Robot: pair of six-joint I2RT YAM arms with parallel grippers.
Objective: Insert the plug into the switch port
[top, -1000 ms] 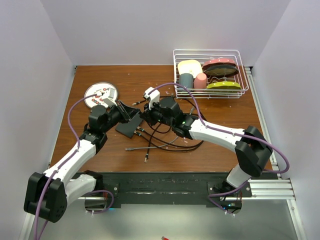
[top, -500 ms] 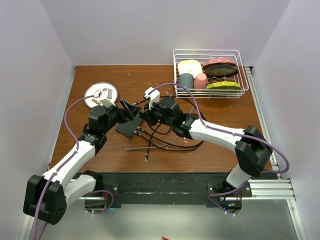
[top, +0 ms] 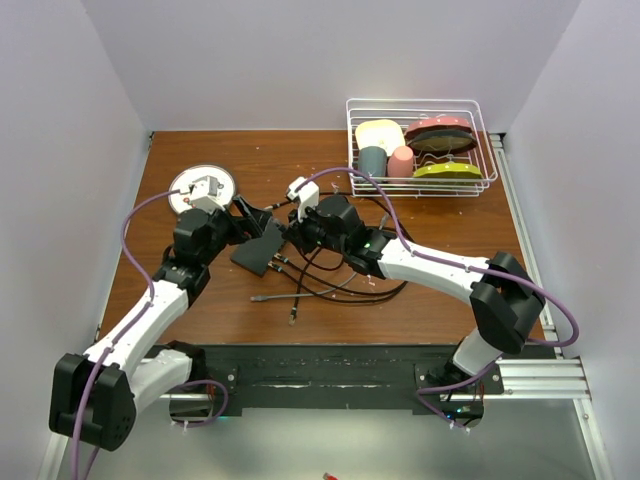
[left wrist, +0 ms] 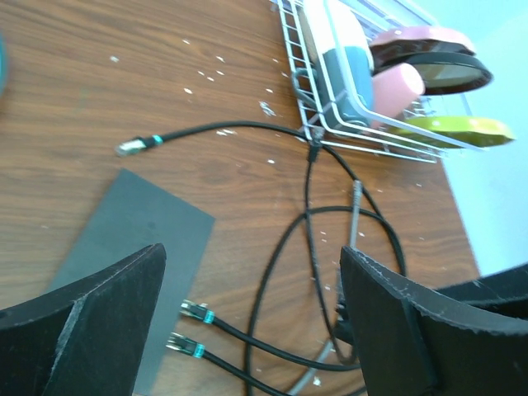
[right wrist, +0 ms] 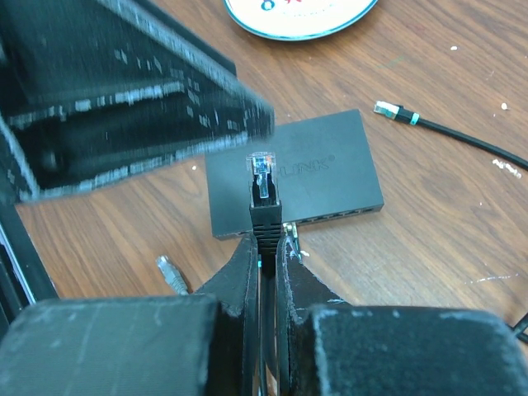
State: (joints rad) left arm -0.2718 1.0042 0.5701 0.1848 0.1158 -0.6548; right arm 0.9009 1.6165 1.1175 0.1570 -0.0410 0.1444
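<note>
Right gripper [right wrist: 262, 247] is clamped narrow on the black cable plug with a clear tip [right wrist: 262, 188], tip pointing away from the wrist. Small flat matte-black rectangular switch [right wrist: 318, 169] lies flat on the brown wooden table [right wrist: 429, 239], straight ahead of the plug tip and lower. Switch long axis runs crosswise to the plug. Row of sockets [right wrist: 334, 216] is on the switch's long edge facing the right gripper, so the plug likely has to drop and drive forward into that edge. Left gripper [left wrist: 252, 256] is spread wide, holding nothing, over the switch's opposite side. Right arm makes the insertion; left could brace the switch.
</note>
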